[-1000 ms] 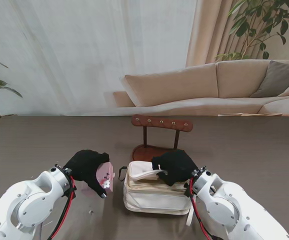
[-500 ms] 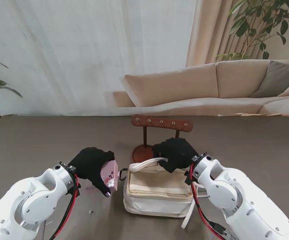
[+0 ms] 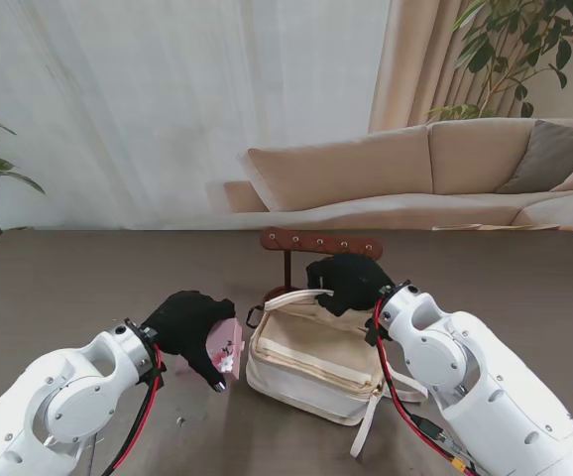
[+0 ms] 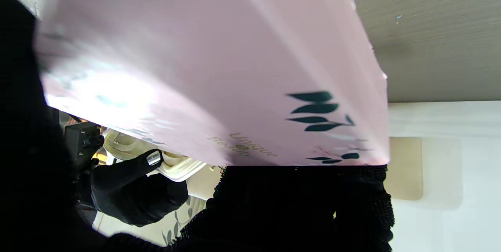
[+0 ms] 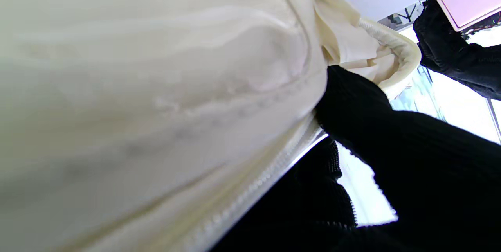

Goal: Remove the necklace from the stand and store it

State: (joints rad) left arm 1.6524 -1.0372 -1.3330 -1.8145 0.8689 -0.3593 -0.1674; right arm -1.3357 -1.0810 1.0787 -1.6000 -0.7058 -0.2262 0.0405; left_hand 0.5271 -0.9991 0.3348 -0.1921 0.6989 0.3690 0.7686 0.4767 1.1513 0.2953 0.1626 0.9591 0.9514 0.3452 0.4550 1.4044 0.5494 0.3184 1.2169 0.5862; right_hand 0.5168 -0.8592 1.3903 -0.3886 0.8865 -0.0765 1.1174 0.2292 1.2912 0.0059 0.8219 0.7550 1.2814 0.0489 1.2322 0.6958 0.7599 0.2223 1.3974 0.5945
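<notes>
A cream bag [image 3: 311,365] lies on the table in front of me, its far side raised. My right hand [image 3: 346,283] is shut on the bag's lid [image 3: 296,297] and holds it up; in the right wrist view the cream fabric [image 5: 156,99] fills the picture. My left hand [image 3: 187,322] is shut on a pink box [image 3: 225,347] just left of the bag, and the box's pink face with leaf print [image 4: 235,68] fills the left wrist view. The wooden necklace stand [image 3: 321,243] rises behind the bag. No necklace shows on its pegs.
A beige sofa [image 3: 445,169] and white curtain lie beyond the table's far edge. Bag straps [image 3: 371,431] trail toward me on the right. A tiny speck [image 3: 179,420] sits on the brown table top [image 3: 68,288] near my left arm.
My right hand has lifted the bag's lid up and away from me, tilting the bag open. My left hand has carried the pink box slightly right, toward the bag.
</notes>
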